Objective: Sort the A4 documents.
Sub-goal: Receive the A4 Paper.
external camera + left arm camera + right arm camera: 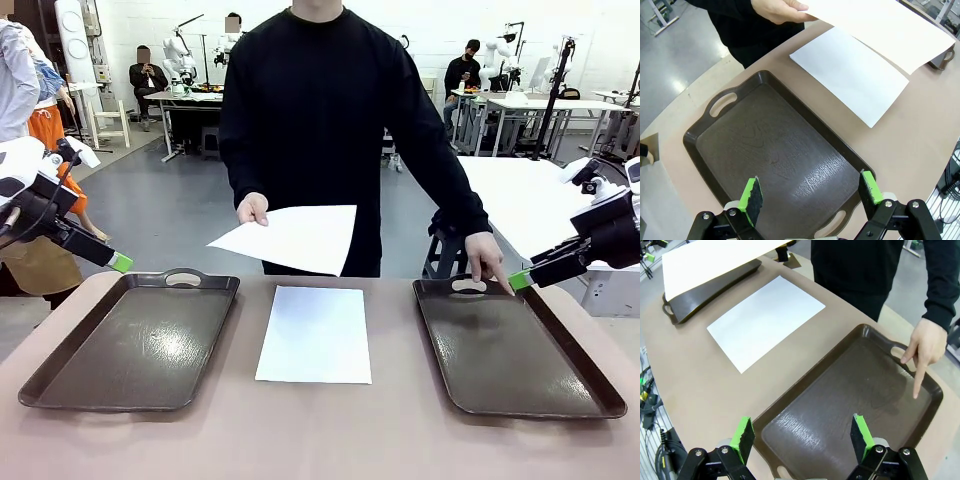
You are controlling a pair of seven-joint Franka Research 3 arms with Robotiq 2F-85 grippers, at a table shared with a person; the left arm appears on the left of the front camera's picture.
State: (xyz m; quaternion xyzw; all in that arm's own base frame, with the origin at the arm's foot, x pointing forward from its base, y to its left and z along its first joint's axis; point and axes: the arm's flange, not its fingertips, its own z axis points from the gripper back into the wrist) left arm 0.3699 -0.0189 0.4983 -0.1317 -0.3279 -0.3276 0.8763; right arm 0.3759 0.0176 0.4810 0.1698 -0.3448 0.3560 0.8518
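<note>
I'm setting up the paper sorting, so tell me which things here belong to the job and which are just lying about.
Job: held sheet, sheet on the table, left tray, right tray, the person's pointing hand.
Just about: white side table, cables at the table edge.

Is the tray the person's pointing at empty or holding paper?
Empty: the right tray shows a bare brown floor; one sheet lies beside it, the other sheet is in the person's hand.
</note>
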